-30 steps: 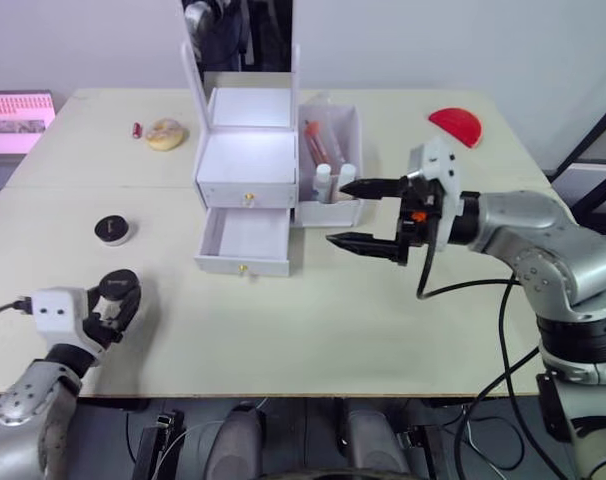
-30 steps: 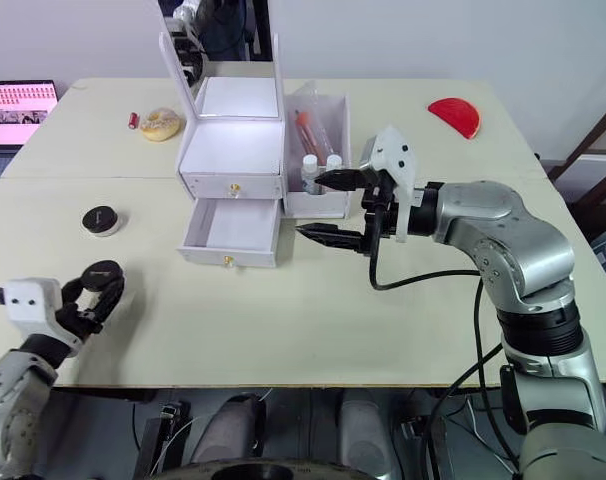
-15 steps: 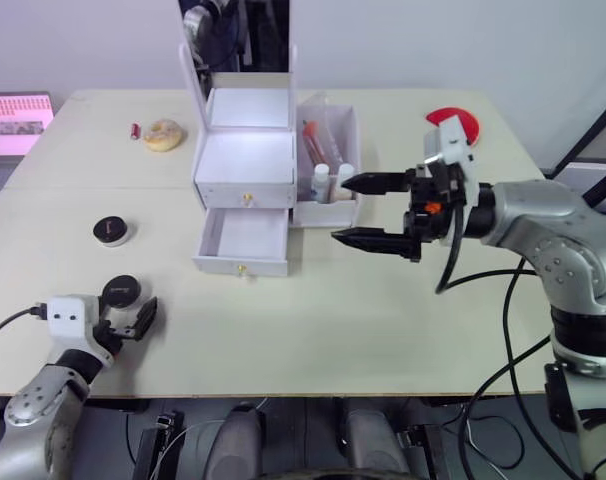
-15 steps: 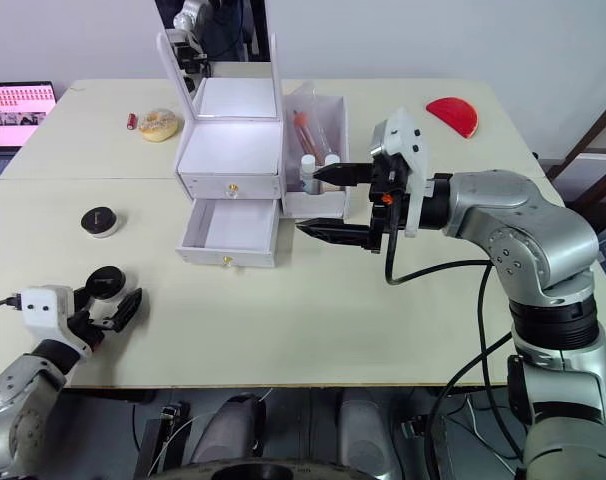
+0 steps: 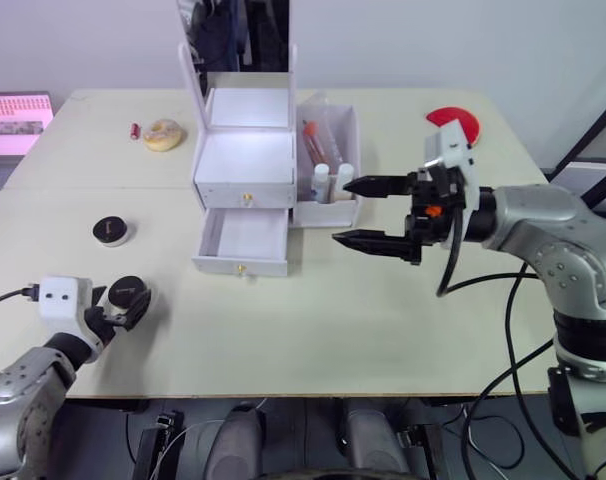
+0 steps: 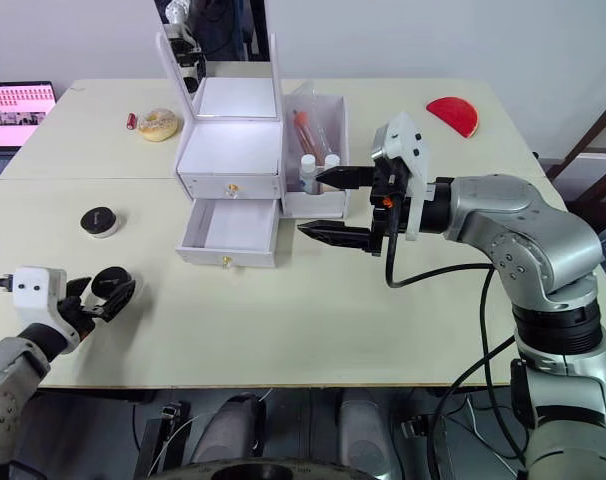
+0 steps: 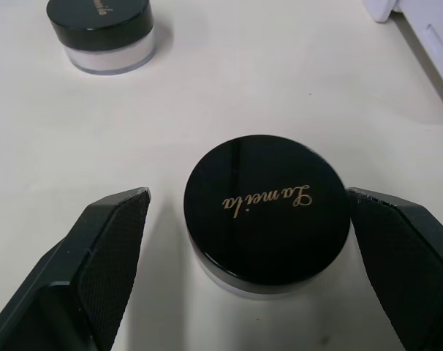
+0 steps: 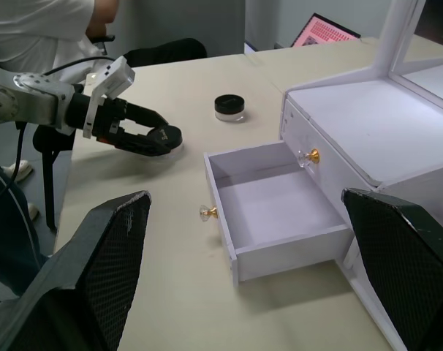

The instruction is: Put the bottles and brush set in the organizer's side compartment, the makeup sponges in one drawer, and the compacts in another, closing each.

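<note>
straddling compact, left fingers apart, table edge near

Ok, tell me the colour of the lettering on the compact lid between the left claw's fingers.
Gold script on the glossy black lid of the compact, clearest in the left wrist view.

Black-lidded compact between open gripper fingers, second compact beyond

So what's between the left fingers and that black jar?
Nothing. In the left wrist view the fingers sit on either side of the jar, with just bare table in the small gaps.
</note>
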Robot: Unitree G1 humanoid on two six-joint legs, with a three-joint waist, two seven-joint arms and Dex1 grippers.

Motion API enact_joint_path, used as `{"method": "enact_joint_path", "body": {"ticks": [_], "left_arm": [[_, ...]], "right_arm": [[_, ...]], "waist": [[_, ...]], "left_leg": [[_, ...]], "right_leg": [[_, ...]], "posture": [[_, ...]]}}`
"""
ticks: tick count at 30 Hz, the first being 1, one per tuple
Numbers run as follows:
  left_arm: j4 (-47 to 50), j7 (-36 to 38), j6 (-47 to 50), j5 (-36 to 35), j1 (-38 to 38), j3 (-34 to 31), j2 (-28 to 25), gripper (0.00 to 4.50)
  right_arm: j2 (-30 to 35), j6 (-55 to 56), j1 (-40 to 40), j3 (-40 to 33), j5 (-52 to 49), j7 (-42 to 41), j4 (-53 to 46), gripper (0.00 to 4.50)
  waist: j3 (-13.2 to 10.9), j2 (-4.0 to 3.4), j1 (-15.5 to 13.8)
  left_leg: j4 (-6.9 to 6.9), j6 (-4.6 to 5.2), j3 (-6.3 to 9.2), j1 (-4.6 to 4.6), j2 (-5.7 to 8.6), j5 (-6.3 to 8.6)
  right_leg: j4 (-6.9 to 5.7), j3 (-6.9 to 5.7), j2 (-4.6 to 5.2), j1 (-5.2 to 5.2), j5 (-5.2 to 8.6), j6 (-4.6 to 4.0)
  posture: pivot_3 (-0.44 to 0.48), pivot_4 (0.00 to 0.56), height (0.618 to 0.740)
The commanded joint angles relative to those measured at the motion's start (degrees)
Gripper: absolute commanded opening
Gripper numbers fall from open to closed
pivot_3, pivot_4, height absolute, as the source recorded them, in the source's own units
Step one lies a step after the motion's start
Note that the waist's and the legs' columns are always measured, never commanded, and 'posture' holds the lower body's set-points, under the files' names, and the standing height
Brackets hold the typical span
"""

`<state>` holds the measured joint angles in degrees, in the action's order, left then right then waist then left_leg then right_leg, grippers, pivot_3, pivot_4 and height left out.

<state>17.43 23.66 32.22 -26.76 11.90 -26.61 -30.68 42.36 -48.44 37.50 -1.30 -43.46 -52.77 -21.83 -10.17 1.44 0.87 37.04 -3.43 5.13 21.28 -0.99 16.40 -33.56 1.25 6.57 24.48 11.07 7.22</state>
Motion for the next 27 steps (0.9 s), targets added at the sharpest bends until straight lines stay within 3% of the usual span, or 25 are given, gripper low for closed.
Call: {"method": "enact_joint_path", "body": {"ticks": [1, 4, 7, 9, 10, 19, 27], "left_arm": [[0.4, 0.7, -0.3, -0.1, -1.4, 0.1, -0.7, 4.46], [0.2, 0.8, -0.3, -0.1, -1.7, 0.2, -0.6, 4.46], [0.4, 1.4, 0.0, -0.4, -1.6, 0.2, -0.6, 3.70], [0.2, 1.6, 0.0, -0.3, -1.7, 0.2, -0.7, 2.75], [0.2, 1.6, 0.0, -0.2, -1.7, 0.1, -0.8, 2.63], [3.0, 2.7, 0.8, -1.8, -0.7, -1.9, -1.9, 2.63], [7.0, 14.1, 8.0, -14.8, -10.3, -4.1, -13.7, 2.63]], "right_arm": [[0.6, 0.3, 0.2, -1.8, -0.7, 0.5, -2.0, 4.50], [0.7, 0.4, 0.0, -1.7, -0.6, 0.7, -2.2, 4.50], [0.7, 0.4, -0.4, -1.7, -0.7, 1.0, -2.5, 4.50], [0.6, 0.5, -0.3, -1.6, -0.6, 1.1, -2.4, 4.50], [0.6, 0.5, -0.3, -1.5, -0.6, 1.2, -2.4, 4.50], [1.0, 0.4, -0.8, -0.9, -0.8, 0.0, -2.7, 4.50], [0.6, 0.7, -0.8, -0.3, -0.5, -0.8, -2.1, 4.50]], "waist": [[0.0, 0.01, -0.1], [0.0, 0.01, -0.1], [0.0, 0.01, 0.0], [0.0, 0.01, 0.0], [0.0, 0.01, 0.0], [0.0, 0.01, 0.0], [0.0, 0.05, -0.1]], "left_leg": [[0.00, 0.00, 0.01, 0.01, 0.00, 0.00], [0.00, 0.00, 0.00, 0.01, 0.00, 0.00], [-0.01, 0.00, 0.00, 0.01, 0.00, 0.00], [-0.01, 0.00, 0.00, 0.00, 0.00, 0.00], [-0.01, 0.00, 0.00, 0.00, 0.00, 0.00], [-0.01, 0.00, 0.01, 0.01, 0.00, 0.00], [0.01, 0.00, 0.05, 0.04, 0.00, 0.00]], "right_leg": [[0.00, 0.00, 0.00, 0.00, 0.00, 0.00], [0.02, 0.00, 0.00, 0.00, 0.00, 0.00], [0.02, 0.00, 0.00, 0.00, 0.00, 0.00], [0.01, 0.00, 0.00, 0.00, 0.00, 0.00], [0.01, 0.00, 0.00, 0.00, 0.00, 0.00], [0.02, 0.00, 0.00, 0.00, 0.00, 0.00], [0.04, -0.03, 0.01, 0.00, 0.01, -0.01]], "posture": [[0.000, 0.150, 0.739], [0.000, 0.150, 0.739], [0.000, 0.150, 0.739], [0.000, 0.150, 0.739], [0.000, 0.150, 0.739], [0.000, 0.150, 0.739], [0.000, 0.150, 0.739]]}}
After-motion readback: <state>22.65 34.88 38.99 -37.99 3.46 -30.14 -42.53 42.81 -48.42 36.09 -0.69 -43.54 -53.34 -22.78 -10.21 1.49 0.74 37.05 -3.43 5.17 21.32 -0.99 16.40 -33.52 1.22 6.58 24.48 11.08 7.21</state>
